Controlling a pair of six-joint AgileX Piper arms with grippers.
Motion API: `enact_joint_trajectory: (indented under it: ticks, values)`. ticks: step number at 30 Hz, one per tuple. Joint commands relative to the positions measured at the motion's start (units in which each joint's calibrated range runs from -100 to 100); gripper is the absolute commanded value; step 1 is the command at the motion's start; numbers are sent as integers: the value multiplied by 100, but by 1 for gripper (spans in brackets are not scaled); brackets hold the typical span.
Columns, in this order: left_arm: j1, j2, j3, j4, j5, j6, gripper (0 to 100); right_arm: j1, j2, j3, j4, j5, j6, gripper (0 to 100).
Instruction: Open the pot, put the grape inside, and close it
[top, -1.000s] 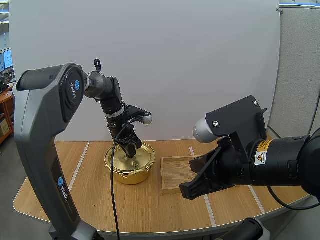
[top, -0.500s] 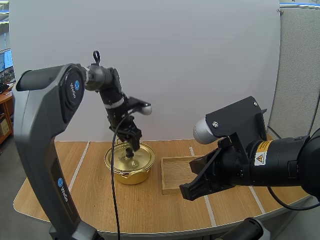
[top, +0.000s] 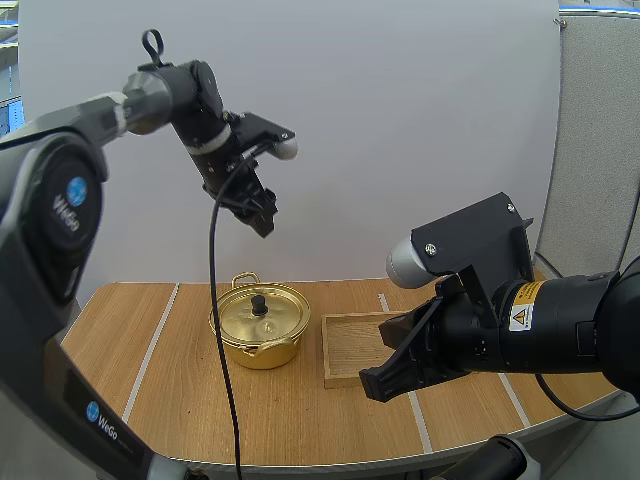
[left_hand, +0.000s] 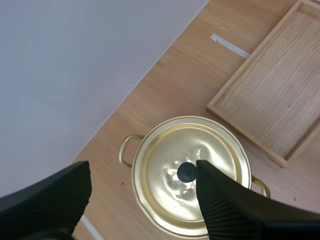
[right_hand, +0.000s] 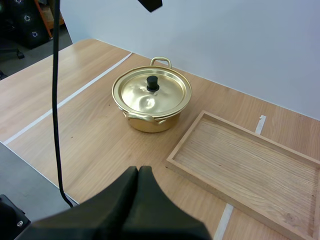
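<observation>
High view: left claw (top: 262, 216) hangs in the air at upper left of centre, well above the round gold metal pot (top: 258, 348), touching nothing. Left wrist view looks straight down: left claw (left_hand: 142, 170) spread wide, its two black ribbed fingers (left_hand: 227, 205) apart and nothing gripped, with the pot (left_hand: 155, 200) far below the gap

Flat gold lid (top: 275, 312) sits on the pot, closed, with a small round black knob (top: 259, 301) upright at its centre. Same in the left wrist view, lid (left_hand: 210, 150) and knob (left_hand: 186, 172), and in the right wrist view, lid (right_hand: 167, 95) and knob (right_hand: 152, 83)

Pot stands on the light wooden counter (top: 170, 370), left of centre in the high view, one loop handle toward the back wall. Shallow rectangular wooden tray (top: 350, 345) lies just beside the pot on the picture's right, not touching it, bare floor showing; tray (left_hand: 270, 100) (right_hand: 250, 165) shows the same from both wrists

Right claw (top: 385, 382) sits low at lower right of the high view, covering the tray's right part in the picture. Right wrist view: right claw (right_hand: 139, 172) narrow, fingers pressed together as one dark wedge, holding nothing, pointing toward the pot (right_hand: 150, 117) and tray, well apart from both
</observation>
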Motion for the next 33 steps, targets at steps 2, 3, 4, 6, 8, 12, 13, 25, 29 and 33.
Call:
enact_joint_trajectory:
  ticks: [2,3,4,6,8,12,13,25,29,33]
  values:
    - [-21,-762,-55,281,0,-197,96,-19,-47,22,-16,48,-8,0]
    - [-21,-897,-55,281,0,-205,96,-19,-47,22,-16,48,-8,0]
    - [-21,-1106,-55,290,0,-248,96,-19,-47,22,-16,48,-8,0]
    - [-21,-1378,-55,290,0,-297,96,-19,-47,22,-16,48,-8,0]
    - [-21,-1708,-55,290,0,-319,96,-19,-47,22,-16,48,-8,0]
    - [-21,-2319,-55,290,0,-412,96,-19,-47,22,-16,48,-8,0]
    - [-21,-2464,-20,290,0,-412,96,-19,-47,22,-16,48,-8,0]
    - [-21,-3972,1043,290,0,-669,93,-19,-47,22,-16,48,-8,0]
    - [-21,-4464,1460,290,0,-776,84,-19,-47,22,27,46,-8,0]
    - [-21,-4870,1808,290,0,-859,60,-19,-47,22,27,46,-8,0]
